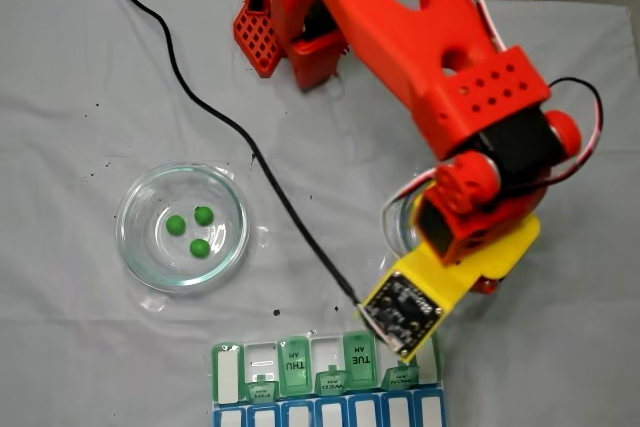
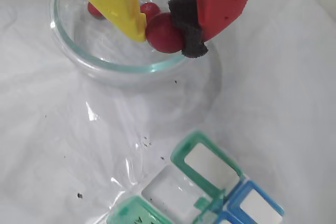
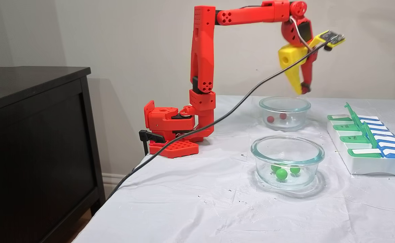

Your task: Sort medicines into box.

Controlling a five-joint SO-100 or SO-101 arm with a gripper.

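Gripper (image 2: pixel 165 32) pinching dark red ball (image 2: pixel 163 33) above glass dish (image 2: pixel 94 62); two red balls (image 3: pixel 270 119) inside; pill organizer (image 3: pixel 369 167) nearby

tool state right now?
Tool: shut on a dark red ball, lifted above the glass dish.

Two glass dishes (image 3: pixel 287 150) (image 3: pixel 284 104), black cabinet (image 3: pixel 31 135).

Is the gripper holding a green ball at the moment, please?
No, in the wrist view the gripper is clamped on a dark red ball above the glass dish.
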